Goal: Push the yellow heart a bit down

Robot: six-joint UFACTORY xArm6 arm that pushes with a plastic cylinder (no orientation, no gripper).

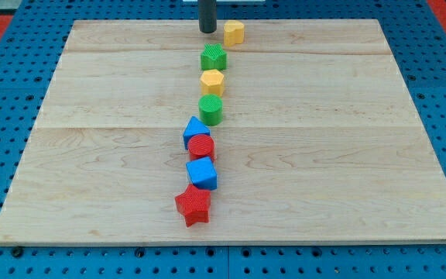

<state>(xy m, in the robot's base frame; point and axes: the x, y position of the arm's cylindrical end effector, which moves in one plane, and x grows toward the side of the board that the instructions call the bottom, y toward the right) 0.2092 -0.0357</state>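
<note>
Rod held upright at board's top; my tip is set just beside yellow heart, at its 9 o'clock, nothing gripped.

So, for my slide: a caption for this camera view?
My tip rests just left of the yellow heart, atop a line of coloured blocks on the wooden board.

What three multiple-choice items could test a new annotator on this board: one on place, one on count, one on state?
1. Where is my tip relative to the yellow heart?
A. at the view's left of it
B. below it
C. at its right

2. How many blocks lie on the board?
A. six
B. eight
C. ten

3. Does my tip touch the heart?
A. yes
B. no, a gap shows
C. it rests on top

A: the rod stands left of the heart.
B: eight blocks are countable.
B: bare wood shows between them.
</note>
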